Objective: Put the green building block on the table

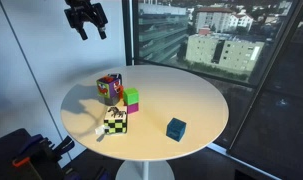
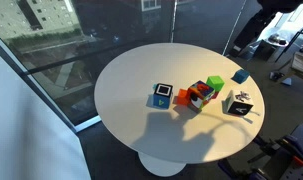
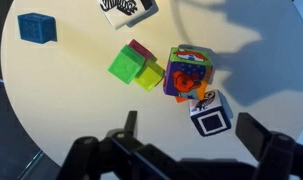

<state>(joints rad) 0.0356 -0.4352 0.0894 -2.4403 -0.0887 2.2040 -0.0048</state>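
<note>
While the large round table with its smooth off-white top carries all the blocks, the black Robotiq gripper hangs high above its rim, touching nothing, with its jaws spread wide apart. In the wrist view the two dark fingers stand well apart at the bottom edge.

A multi-coloured printed cube sits near the table's middle, with a black-and-white cube just beside it at 5 o'clock. A green-and-black checkered cube and a dark teal-blue cube stand nearer the table's edge.

The small bright lime-green building block lies at about 11 o'clock from the gripper in the wrist view, far below it and well clear of the fingers. In an exterior view it appears to rest on top of a magenta block, just beside the multi-coloured cube. A yellow-green block touches it at 4 o'clock.
</note>
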